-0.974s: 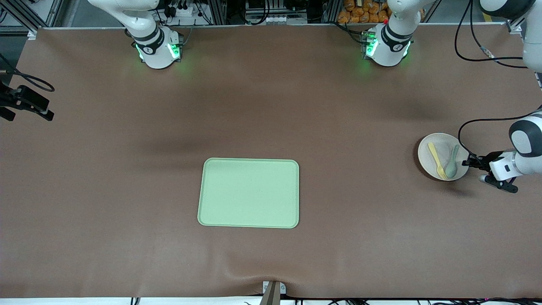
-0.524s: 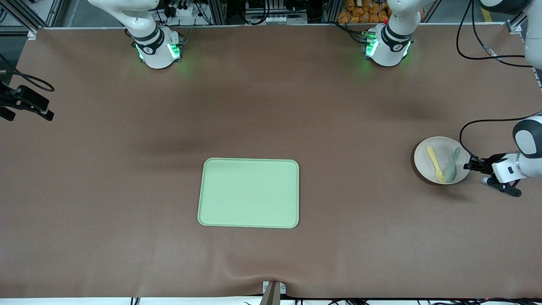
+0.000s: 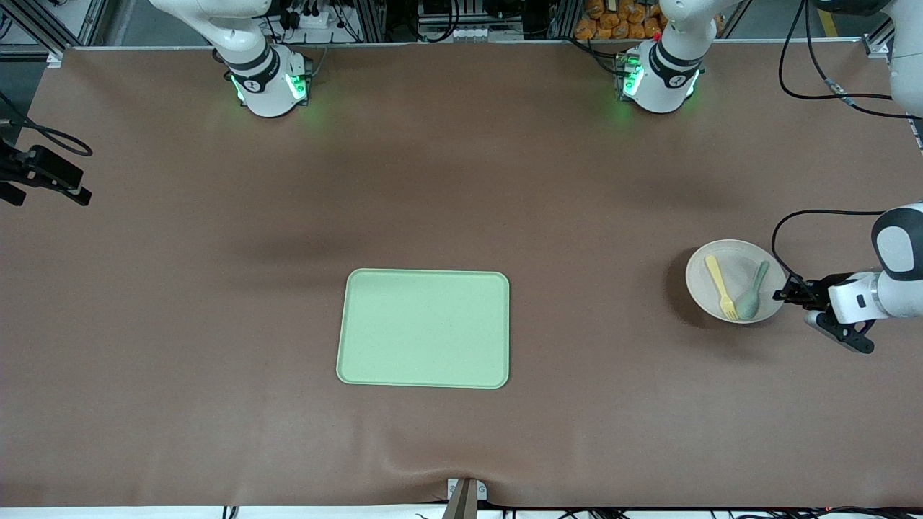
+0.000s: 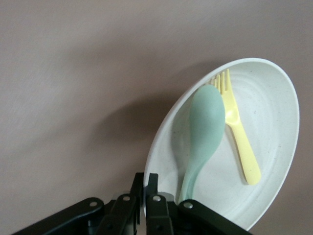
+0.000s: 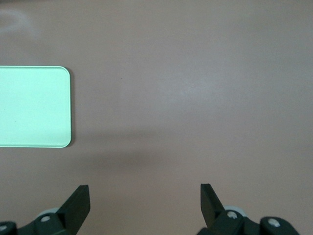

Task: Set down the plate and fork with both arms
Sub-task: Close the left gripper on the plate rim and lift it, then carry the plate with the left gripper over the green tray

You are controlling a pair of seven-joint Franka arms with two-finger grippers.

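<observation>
The plate point(image 3: 734, 281) is pinched at its rim by the left gripper point(image 3: 784, 294), clenched on the edge, and is carried just above the table point(image 3: 505, 180) toward the light-green tray point(image 3: 423, 329), still well apart from it. The fork point(image 3: 720, 287) and a grey-green spoon point(image 3: 751, 292) lie loose in the plate, side by side. The plate is judged stiff and light, so a rim hold should suffice, but tilt must be limited: the smooth cutlery is likely to slide. The right gripper point(image 5: 145, 203) waits with jaws spread wide over bare table near the tray's corner.
</observation>
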